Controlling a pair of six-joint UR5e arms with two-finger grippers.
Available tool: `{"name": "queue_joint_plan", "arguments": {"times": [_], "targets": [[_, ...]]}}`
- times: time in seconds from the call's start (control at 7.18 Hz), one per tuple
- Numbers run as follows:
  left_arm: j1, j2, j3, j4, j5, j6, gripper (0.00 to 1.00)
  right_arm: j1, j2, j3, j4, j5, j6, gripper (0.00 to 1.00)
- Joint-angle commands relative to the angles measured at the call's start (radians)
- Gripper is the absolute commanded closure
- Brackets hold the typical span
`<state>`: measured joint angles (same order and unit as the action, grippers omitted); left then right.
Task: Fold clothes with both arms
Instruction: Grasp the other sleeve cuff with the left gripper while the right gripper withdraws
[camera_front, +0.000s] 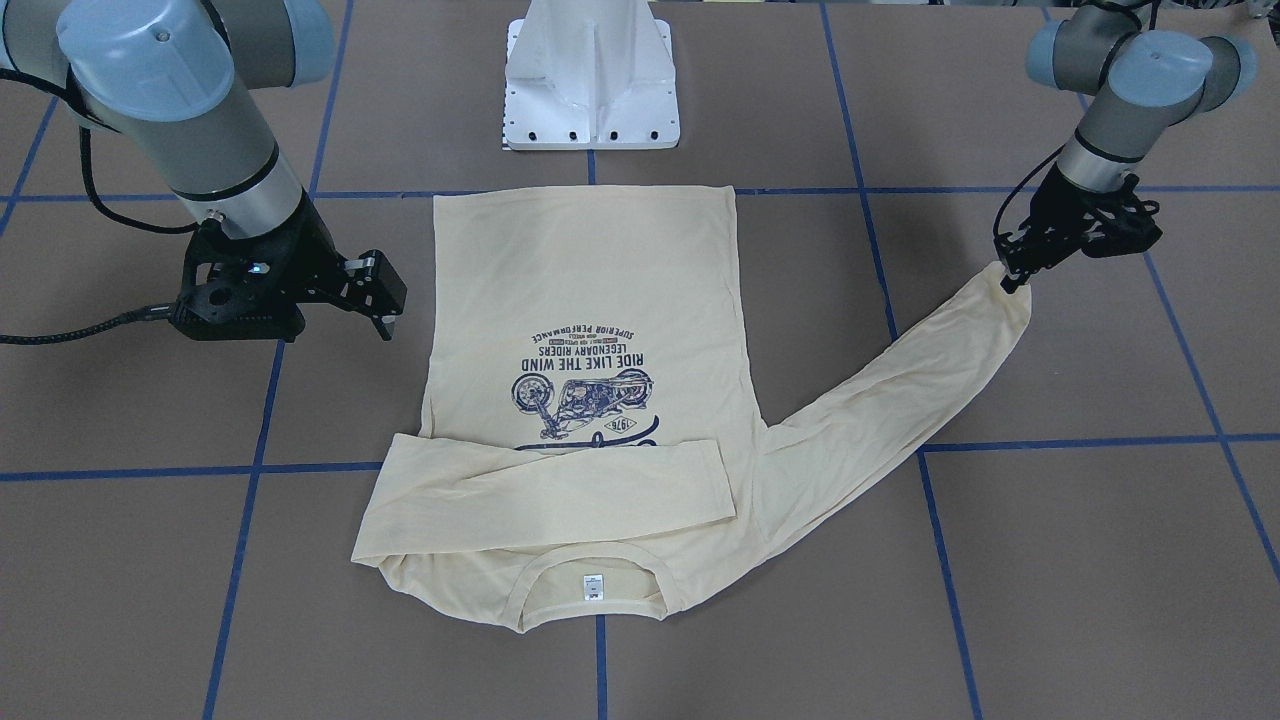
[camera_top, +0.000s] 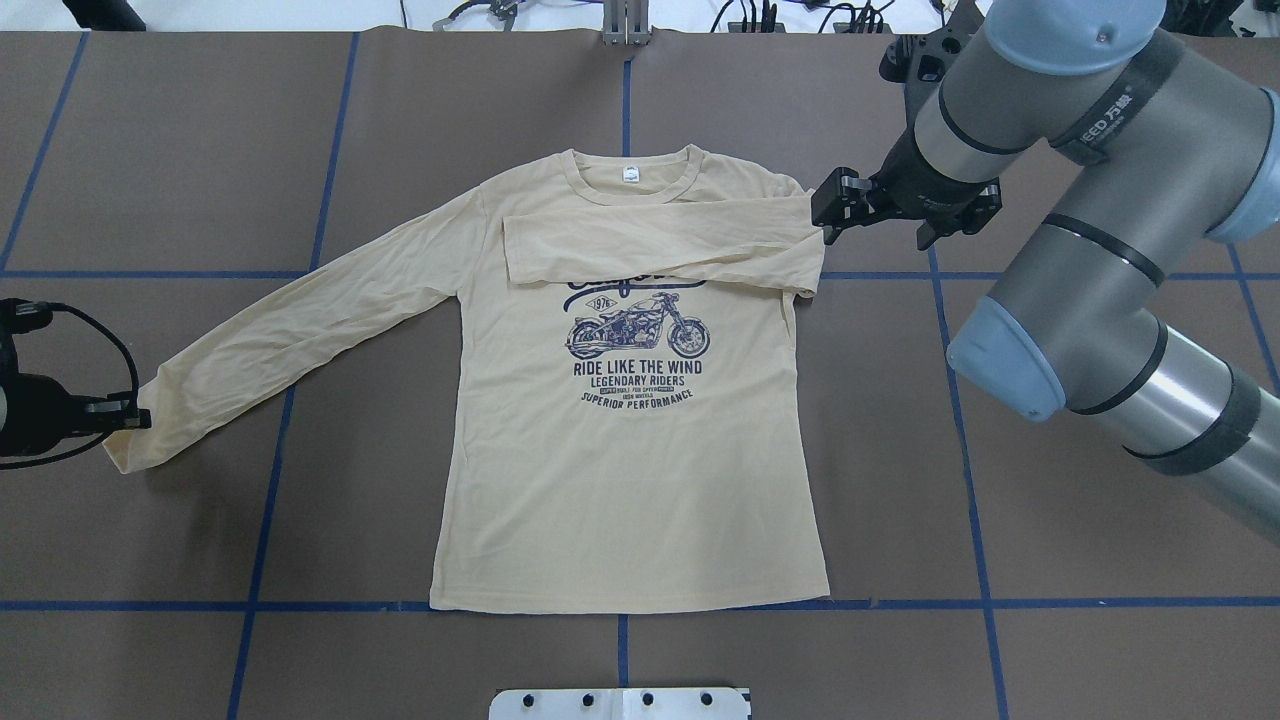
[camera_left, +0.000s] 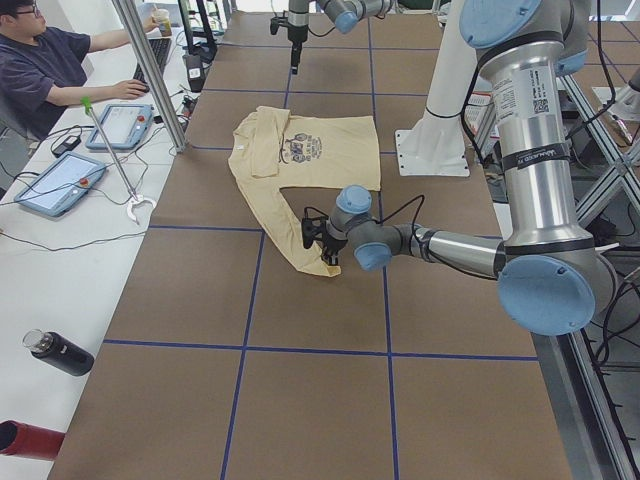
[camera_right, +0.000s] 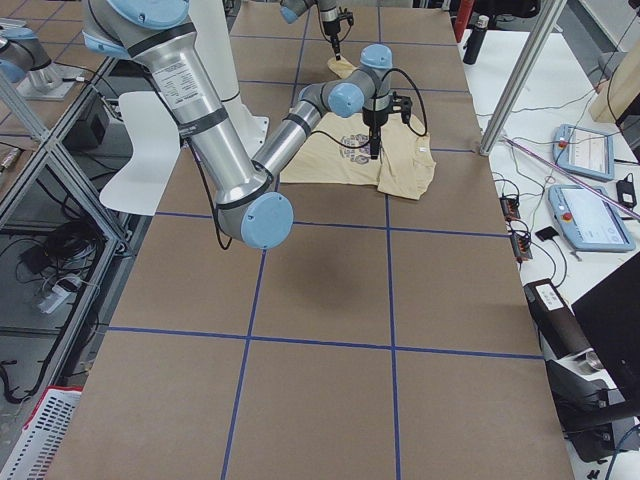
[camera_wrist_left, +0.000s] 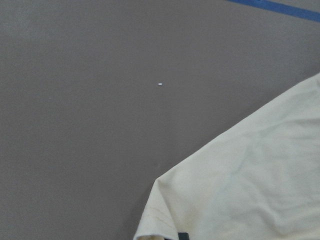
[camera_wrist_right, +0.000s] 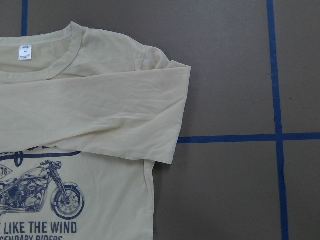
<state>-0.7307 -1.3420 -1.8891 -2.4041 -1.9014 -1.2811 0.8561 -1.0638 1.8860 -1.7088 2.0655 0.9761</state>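
**Left end effector pinches the cuff of the outstretched sleeve, right one hangs by the folded shoulder**

The T-shirt (camera_front: 590, 290) lies flat and face up in the middle of the bench (camera_front: 1050, 560). Its hem points toward the white pedestal (camera_front: 590, 80) and its collar toward the operators' side, with the neck tag (camera_front: 592, 587) showing. The sleeve on the robot's right, the folded sleeve (camera_front: 560, 490), lies across the chest just below the collar. It covers the top of the navy print (camera_top: 637, 335), and its cuff ends near the opposite armpit. The other sleeve, the long sleeve (camera_front: 900, 400), runs out at a slant toward the robot's left.

The left arm (camera_front: 1120, 90) reaches out low. In the left side view its forearm is nearly level over the bench and its wrist is bent down. The left end effector (camera_front: 1012, 278) is closed narrowly on the very tip of the long sleeve's cuff. The left wrist view shows only cloth and bare bench.

The right arm (camera_front: 180, 110) comes in over the bench with its elbow high and its wrist turned down. The right end effector (camera_front: 385, 318) hangs just beside the fold at the shirt's shoulder. The front view shows it apart from the cloth, with nothing seen in it. Whether its jaws stand wide or narrow cannot be told
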Motion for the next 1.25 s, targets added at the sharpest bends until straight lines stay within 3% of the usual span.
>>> {"name": "queue_joint_plan", "arguments": {"times": [0.0,0.42,0.7,0.84,1.11], "targets": [[-0.060,-0.102,-0.039,0.013,-0.059,-0.004,1.00,0.007,-0.097,0.062,0.000,0.001,-0.069,0.00],[-0.131,-0.542,0.059,0.350,-0.076,-0.014,1.00,0.024,-0.180,0.071,0.001,0.001,-0.163,0.00],[-0.185,-0.740,0.116,0.399,-0.193,-0.125,1.00,0.041,-0.249,0.090,0.002,0.001,-0.238,0.00],[-0.181,-0.855,0.117,0.449,-0.218,-0.239,1.00,0.049,-0.263,0.088,0.002,0.001,-0.261,0.00],[-0.118,-1.078,0.232,0.447,-0.219,-0.387,1.00,0.057,-0.277,0.087,0.003,0.008,-0.266,0.00]]}}
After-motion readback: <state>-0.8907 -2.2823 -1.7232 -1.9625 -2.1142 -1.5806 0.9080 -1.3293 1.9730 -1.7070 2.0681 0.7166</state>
